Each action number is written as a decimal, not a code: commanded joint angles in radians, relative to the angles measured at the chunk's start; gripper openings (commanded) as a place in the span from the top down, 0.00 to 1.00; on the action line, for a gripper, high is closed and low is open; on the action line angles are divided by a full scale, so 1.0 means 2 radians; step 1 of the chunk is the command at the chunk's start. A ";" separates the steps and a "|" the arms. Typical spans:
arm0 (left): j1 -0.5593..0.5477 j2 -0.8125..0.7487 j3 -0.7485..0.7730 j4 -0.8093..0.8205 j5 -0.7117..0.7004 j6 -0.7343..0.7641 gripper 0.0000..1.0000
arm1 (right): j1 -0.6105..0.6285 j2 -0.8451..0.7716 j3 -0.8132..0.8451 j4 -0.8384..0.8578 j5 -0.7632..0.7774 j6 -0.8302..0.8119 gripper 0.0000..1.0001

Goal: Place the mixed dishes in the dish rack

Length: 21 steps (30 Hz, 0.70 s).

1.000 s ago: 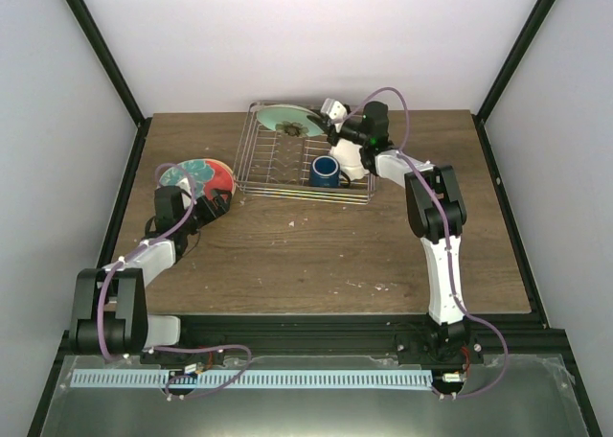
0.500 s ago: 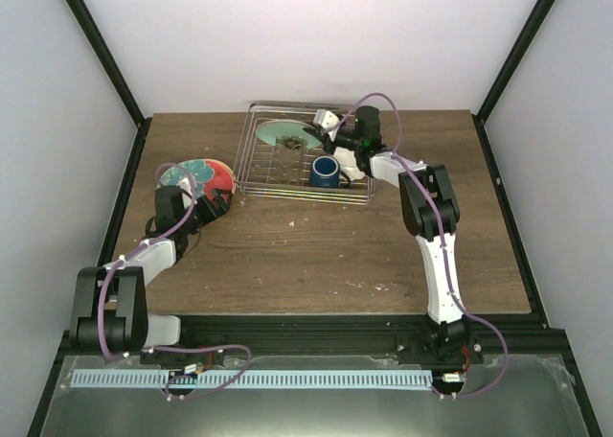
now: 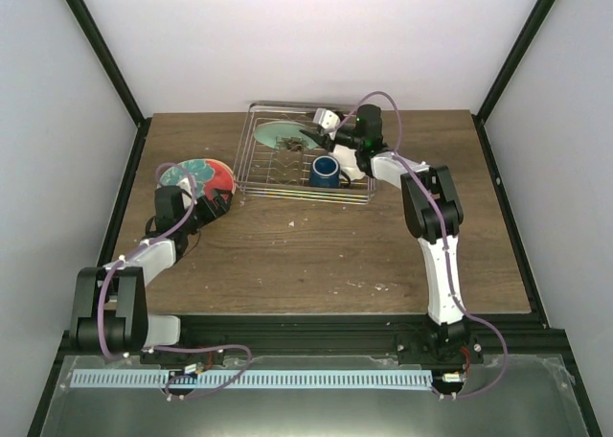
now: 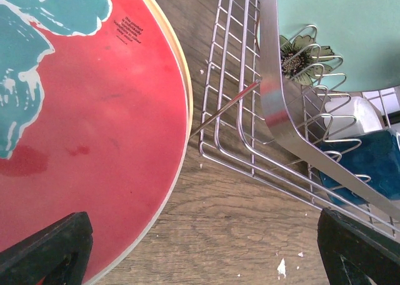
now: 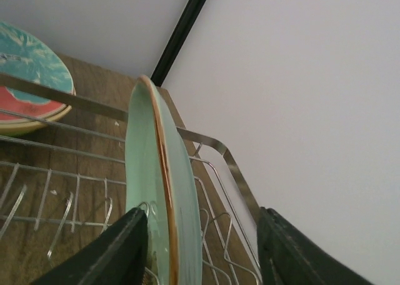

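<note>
Pale-green plate (image 3: 285, 133) sunk lower than a second ago, now leaning among tines at far-left end of dish rack (image 3: 254, 169); right gripper (image 5: 200, 235) came down with it. Right jaws stand apart astride rim: one finger against plate, clear gap on other side, so you look to have let go. Left gripper (image 4: 206, 235) unmoved, spread wide, holding nothing, beside red-rimmed plate (image 3: 196, 176) left of rack. Blue mug (image 3: 325, 171) sits in rack. Expect red-rimmed plate stiff, glazed, slick, fairly heavy, chippable on wire. Pinch rim deep, lift slowly.
</note>
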 commanded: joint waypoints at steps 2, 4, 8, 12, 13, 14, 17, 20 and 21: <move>0.003 -0.011 0.010 -0.023 -0.009 0.003 0.00 | 0.003 -0.048 -0.025 0.017 -0.017 -0.012 0.45; 0.004 -0.023 0.014 -0.034 -0.018 0.006 0.00 | 0.005 -0.064 -0.030 -0.019 -0.022 -0.019 0.36; 0.008 -0.050 0.020 -0.068 -0.044 0.011 0.00 | 0.014 -0.102 -0.047 -0.115 -0.003 -0.037 0.29; 0.020 -0.079 0.027 -0.104 -0.071 0.016 0.00 | 0.032 -0.155 -0.102 -0.140 0.044 -0.030 0.26; 0.022 -0.085 0.029 -0.116 -0.080 0.017 0.00 | 0.036 -0.167 -0.111 -0.149 0.057 -0.018 0.26; 0.025 -0.092 0.032 -0.126 -0.087 0.020 0.00 | 0.041 -0.179 -0.117 -0.157 0.068 -0.003 0.25; 0.028 -0.109 0.043 -0.154 -0.110 0.026 0.00 | 0.051 -0.216 -0.139 -0.189 0.117 0.057 0.25; 0.031 -0.119 0.057 -0.178 -0.127 0.029 0.00 | 0.054 -0.262 -0.176 -0.208 0.154 0.124 0.25; 0.032 -0.120 0.062 -0.185 -0.134 0.030 0.00 | 0.056 -0.280 -0.193 -0.208 0.166 0.142 0.25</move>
